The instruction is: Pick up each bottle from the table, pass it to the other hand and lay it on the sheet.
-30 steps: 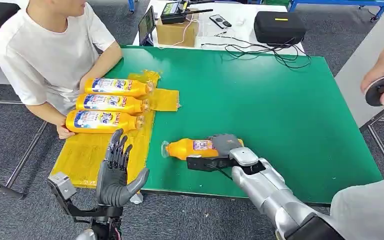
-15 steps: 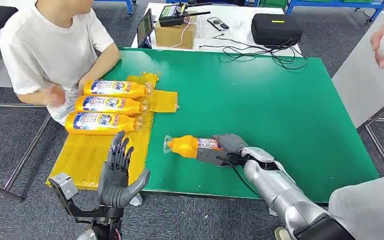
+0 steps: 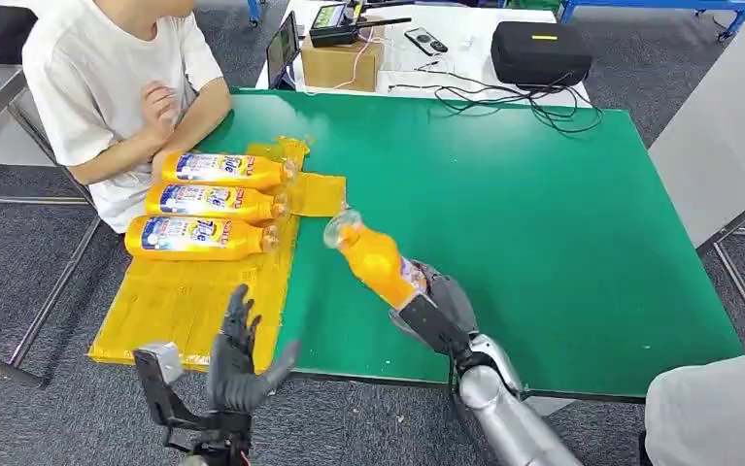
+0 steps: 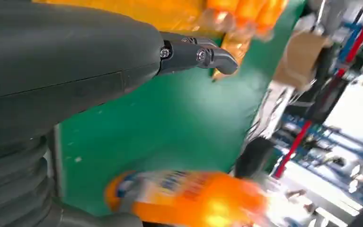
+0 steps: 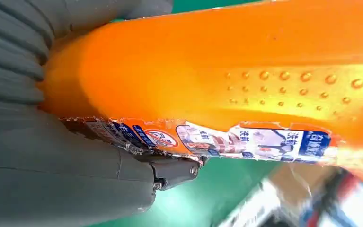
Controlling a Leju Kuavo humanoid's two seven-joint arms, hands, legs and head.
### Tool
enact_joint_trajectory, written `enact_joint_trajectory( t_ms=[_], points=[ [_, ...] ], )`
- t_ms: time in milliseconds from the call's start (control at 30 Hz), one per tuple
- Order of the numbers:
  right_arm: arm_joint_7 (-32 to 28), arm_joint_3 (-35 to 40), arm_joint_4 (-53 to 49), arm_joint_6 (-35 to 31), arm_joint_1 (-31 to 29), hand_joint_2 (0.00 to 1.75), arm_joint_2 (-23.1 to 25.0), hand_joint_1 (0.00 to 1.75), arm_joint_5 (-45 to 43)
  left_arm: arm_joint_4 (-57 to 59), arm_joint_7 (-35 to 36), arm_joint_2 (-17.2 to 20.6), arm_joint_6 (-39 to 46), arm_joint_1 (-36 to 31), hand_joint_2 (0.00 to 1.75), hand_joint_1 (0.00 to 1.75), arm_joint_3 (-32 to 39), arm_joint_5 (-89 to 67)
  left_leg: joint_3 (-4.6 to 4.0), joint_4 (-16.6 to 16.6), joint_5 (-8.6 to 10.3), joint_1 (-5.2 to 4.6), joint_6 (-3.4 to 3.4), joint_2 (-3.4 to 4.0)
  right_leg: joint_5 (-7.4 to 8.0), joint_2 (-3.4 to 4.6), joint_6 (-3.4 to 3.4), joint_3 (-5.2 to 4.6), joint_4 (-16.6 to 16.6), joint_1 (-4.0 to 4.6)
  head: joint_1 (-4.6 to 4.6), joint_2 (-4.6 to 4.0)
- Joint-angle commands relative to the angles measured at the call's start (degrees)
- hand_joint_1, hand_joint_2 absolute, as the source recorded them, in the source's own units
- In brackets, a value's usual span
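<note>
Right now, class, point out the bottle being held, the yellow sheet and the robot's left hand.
held bottle (image 3: 376, 258), head view, orange body.
yellow sheet (image 3: 169, 306), head view, bare part.
left hand (image 3: 239, 361), head view, palm.

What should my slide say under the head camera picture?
Right hand lifts an orange bottle; left hand waits open.

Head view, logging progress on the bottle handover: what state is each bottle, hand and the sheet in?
Orange plastic bottle in hand: lifted off the green table, tilted, cap end up.
Three orange bottles with blue labels: lying side by side on the sheet.
Yellow sheet: spread flat, near part bare.
Right hand: grips the lifted bottle's base.
Left hand: holds nothing, fingers apart.
</note>
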Motion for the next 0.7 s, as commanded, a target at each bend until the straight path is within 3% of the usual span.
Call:
enact_joint_trajectory(
  t_ms=[33,533,700],
  points=[
    [-1.22,-3.96,-9.67,2.44,2.8,1.75,1.47,1.75,-1.13,7.38,0.74,6.14,-2.51,-3.79,1.75,0.0,-9.23,-1.81,0.14,-0.06,-0.08,0.01,-0.05,-0.05,-0.11,-0.11,-0.13,0.17,-0.06,0.02,0.04,0.0],
    [-2.61,15.39,-3.37,5.55,3.17,1.75,5.44,1.75,5.36,3.19,-0.82,3.67,-3.57,-5.36,1.75,0.0,-7.85,1.33,-0.04,-0.03,-0.09,0.07,-0.05,0.12,-0.05,0.07,-0.11,-0.06,-0.05,0.07,0.04,0.0],
    [-2.63,15.84,-3.58,5.53,3.25,1.75,5.25,1.75,5.36,2.94,-1.05,3.54,-3.32,-5.24,1.75,0.0,-7.47,1.66,-0.01,-0.02,-0.11,0.08,-0.07,0.02,-0.1,-0.05,-0.15,0.01,-0.04,0.08,0.02,0.0]
  ],
)
